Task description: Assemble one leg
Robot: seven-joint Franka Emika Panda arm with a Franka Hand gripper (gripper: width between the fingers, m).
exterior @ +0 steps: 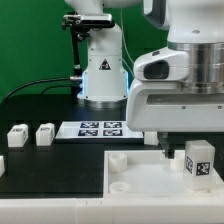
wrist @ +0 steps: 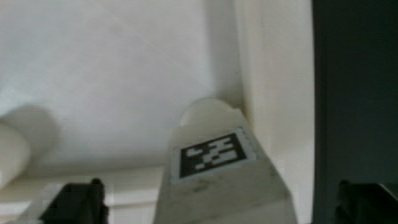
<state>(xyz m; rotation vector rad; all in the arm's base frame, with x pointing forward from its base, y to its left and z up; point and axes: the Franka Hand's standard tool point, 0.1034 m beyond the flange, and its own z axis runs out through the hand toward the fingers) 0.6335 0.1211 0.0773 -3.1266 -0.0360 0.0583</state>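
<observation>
A leg (exterior: 198,160), a small white block with a black-and-white tag, stands on the white square panel (exterior: 140,180) near the exterior view's right. My gripper (exterior: 186,150) hangs right over it. In the wrist view the leg (wrist: 222,160) stands between the two dark fingertips (wrist: 75,202), with a gap on each side, so the jaws are open and touch nothing. Two more legs (exterior: 17,136) (exterior: 45,133) lie on the black table at the exterior view's left.
The marker board (exterior: 100,128) lies behind the panel, in front of the arm's white base (exterior: 102,75). The panel has raised corner bosses (exterior: 117,158). A rounded white shape (wrist: 15,140) shows at the wrist view's edge. A dark strip (wrist: 356,90) borders the panel.
</observation>
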